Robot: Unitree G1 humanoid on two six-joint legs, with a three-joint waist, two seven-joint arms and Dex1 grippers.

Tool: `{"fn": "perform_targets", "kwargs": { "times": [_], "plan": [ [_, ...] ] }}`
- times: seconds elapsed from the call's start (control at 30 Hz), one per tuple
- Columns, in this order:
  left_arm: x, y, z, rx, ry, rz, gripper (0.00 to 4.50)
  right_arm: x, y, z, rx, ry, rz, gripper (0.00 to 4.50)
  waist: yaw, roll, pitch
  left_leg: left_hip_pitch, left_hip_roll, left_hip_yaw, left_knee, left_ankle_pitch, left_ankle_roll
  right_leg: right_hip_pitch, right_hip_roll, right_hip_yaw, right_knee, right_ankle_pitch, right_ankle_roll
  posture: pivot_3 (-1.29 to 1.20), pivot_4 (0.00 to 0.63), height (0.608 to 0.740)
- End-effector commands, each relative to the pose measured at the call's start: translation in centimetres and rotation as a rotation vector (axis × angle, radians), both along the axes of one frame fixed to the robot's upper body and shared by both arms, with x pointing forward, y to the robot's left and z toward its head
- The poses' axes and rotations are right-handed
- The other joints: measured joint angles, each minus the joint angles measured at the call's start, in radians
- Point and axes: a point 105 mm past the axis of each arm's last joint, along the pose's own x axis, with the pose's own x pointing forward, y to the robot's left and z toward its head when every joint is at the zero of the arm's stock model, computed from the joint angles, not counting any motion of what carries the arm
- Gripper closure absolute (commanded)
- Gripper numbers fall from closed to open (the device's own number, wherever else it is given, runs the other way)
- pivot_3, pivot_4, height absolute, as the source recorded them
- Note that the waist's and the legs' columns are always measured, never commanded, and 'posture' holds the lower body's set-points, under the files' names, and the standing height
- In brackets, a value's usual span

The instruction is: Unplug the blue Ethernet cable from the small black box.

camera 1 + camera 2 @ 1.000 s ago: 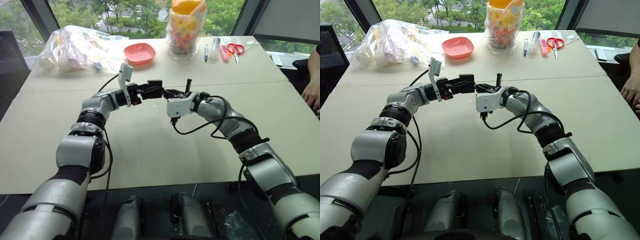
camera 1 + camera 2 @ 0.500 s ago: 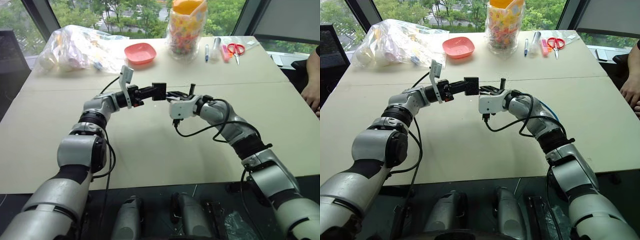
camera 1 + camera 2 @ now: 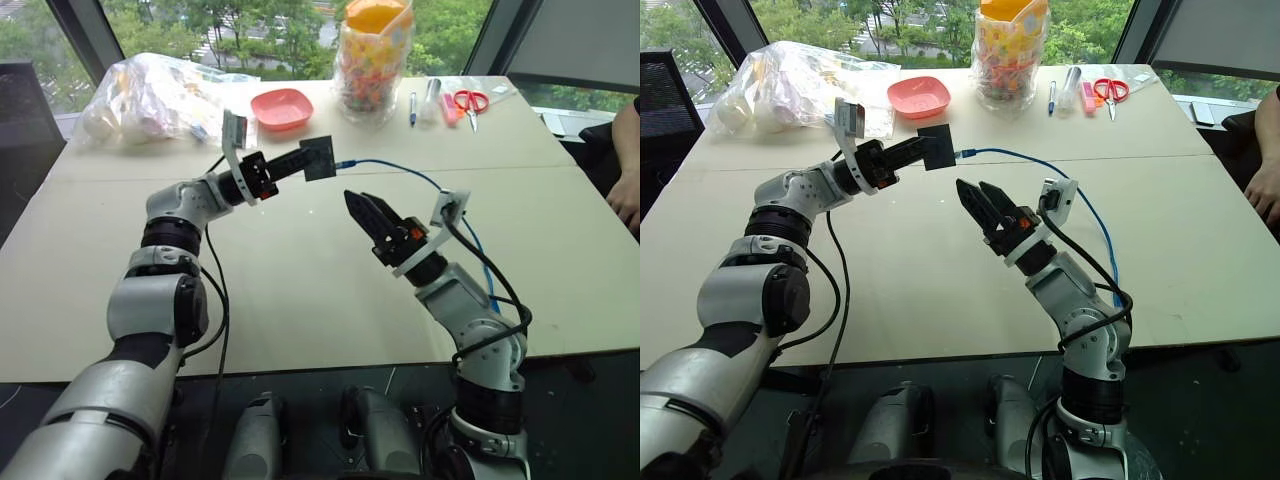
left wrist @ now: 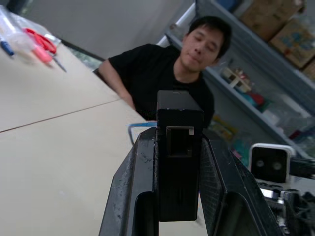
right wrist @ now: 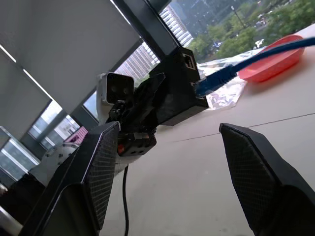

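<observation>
Nearest, the right tool point(image 3: 368, 214) hangs above the surface point(image 3: 300, 290) with its two fingers spread and nothing between them, pointing up and leftward. Beyond it and to its left, the left tool point(image 3: 300, 162) is clamped on the small black box point(image 3: 319, 157), held clear of the surface. The blue Ethernet cable point(image 3: 400, 170) remains plugged into the box's right-facing edge, its long axis running rightward past the right tool, the nearer free one.
</observation>
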Motion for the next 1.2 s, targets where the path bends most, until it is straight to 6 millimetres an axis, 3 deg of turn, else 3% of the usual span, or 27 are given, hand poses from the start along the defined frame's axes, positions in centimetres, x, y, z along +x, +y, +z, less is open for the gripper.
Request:
{"fn": "perform_targets", "kwargs": {
  "times": [0.03, 0.3, 1.2],
  "plan": [
    [-1.1, -0.1, 1.5, -0.060, -0.023, -0.058, 4.02, 0.0, 0.2, 1.4, 0.073, -0.017, 0.012, 1.14, 0.000, 0.000, 0.000, -0.001, 0.000, 0.000, 0.000, 0.000, 0.000, -0.001, 0.000, 0.000, 0.000, 0.000, 0.000, 0.00, 0.150, 0.740],
    [-2.4, -1.0, 1.3, -0.077, -0.009, -0.130, 4.02, 1.4, -0.1, 2.3, 0.256, 0.005, -0.006, 1.14, 0.001, 0.000, 0.000, -0.002, -0.002, 0.000, -0.001, 0.000, 0.000, -0.002, 0.001, 0.000, 0.000, 0.000, 0.001, 0.00, 0.150, 0.740],
    [-2.4, -1.9, 1.6, -0.109, 0.011, -0.132, 4.02, 1.7, 0.4, 1.8, 0.264, 0.019, 0.008, 1.14, 0.001, 0.000, 0.000, -0.002, -0.001, 0.000, -0.001, 0.000, 0.000, -0.002, 0.001, 0.000, 0.000, -0.001, 0.002, 0.00, 0.150, 0.740]
  ]
}}
